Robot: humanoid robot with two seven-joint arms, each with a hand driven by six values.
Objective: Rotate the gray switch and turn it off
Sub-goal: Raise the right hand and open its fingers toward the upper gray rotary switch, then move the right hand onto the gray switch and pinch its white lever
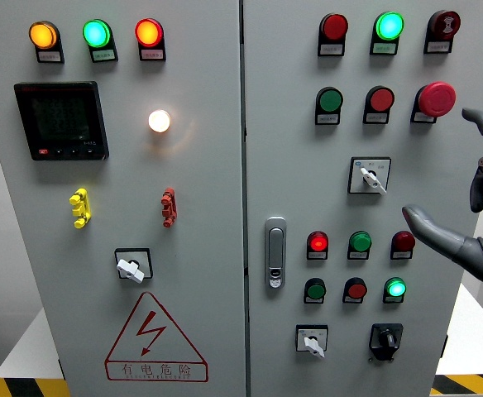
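A gray control cabinet (200, 331) with 2 doors is seen from the head camera. The right hand (473, 198) is shown at the right edge, its fingers (428, 225) spread and relaxed, nothing being held; it hangs apart from the panel controls. 3 gray rotary switches are visible: 1 on the left door (131, 266), 1 at the upper middle of the right door (370, 176) just left of the hand, and 1 at the lower right door (312, 340). A black rotary switch (385, 338) is mounted beside the last. A red mushroom button (436, 99) is located above the hand. A door latch (275, 252) is fitted at the door seam.
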